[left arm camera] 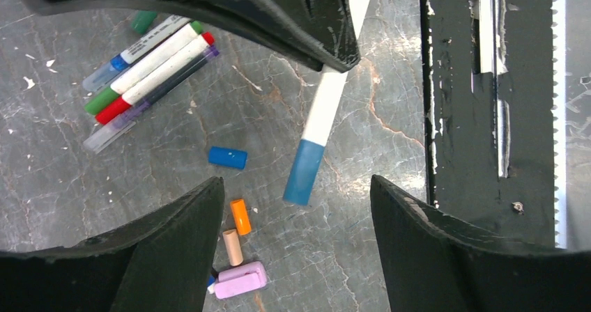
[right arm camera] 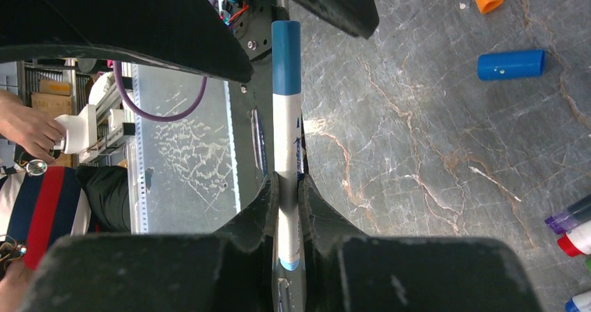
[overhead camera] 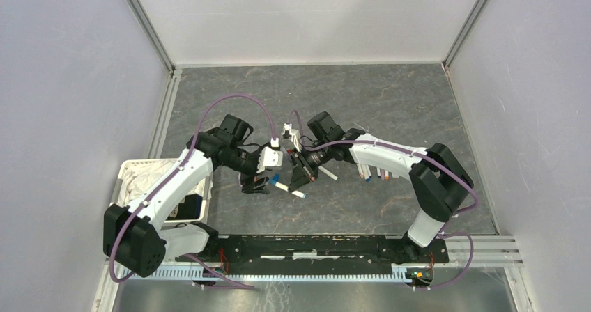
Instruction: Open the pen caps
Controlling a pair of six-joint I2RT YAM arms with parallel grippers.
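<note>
The right tool point(right arm camera: 288, 186) is clenched on the white barrel of a pen point(right arm camera: 287, 134), its fingers pressed to both sides near the pale-blue back end. The pen's blue cap point(right arm camera: 286, 54) is on and points toward the left tool point(left arm camera: 296, 183). That tool is released, with its jaws wide apart. In the left wrist view the cap shows in the gap between them and touches neither. The two tools face each other above the middle of the grey surface point(left arm camera: 390, 82). Near the held pen a loose blue cap point(left arm camera: 228, 157) lies on the surface. Near that, an orange cap point(left arm camera: 240, 216) and a tan cap point(left arm camera: 233, 247) lie end to end. Farther off, four pens point(left arm camera: 150, 68) lie side by side, showing green, red, blue and violet ends.
</note>
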